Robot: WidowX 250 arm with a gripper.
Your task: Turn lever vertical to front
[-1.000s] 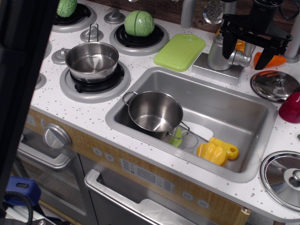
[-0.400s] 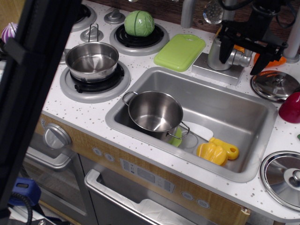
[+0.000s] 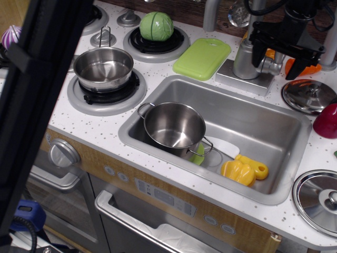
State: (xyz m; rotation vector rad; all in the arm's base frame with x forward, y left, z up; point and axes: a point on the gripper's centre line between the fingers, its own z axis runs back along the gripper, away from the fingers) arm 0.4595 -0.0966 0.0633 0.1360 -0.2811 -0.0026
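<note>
Gripper [image 3: 275, 61] black, up at 1 o'clock of frame, hanging over tap body [image 3: 245, 57]. Fingers [image 3: 259, 57] spread apart, one tip each side of the stub area; nothing clamped between them. Lever [image 3: 272, 65] at 3 o'clock of tap body, poking out sideways from the cylinder, partly hidden behind gripper; exact angle hard to read. Tap base plate [image 3: 243, 80] at 12 o'clock edge of sink [image 3: 274, 132]. In sink: steel pot [image 3: 174, 126] at 9 o'clock, yellow toy [image 3: 244, 169] at 5 o'clock. Green cutting board [image 3: 202, 58] at 9 o'clock of tap. Second pot [image 3: 103, 67] on burner, at 10 o'clock from sink. Green cabbage [image 3: 156, 26] on rear burner. Lid [image 3: 308, 96] at 4 o'clock of gripper. Dark blurred bar [image 3: 37, 105] covering left edge.
</note>
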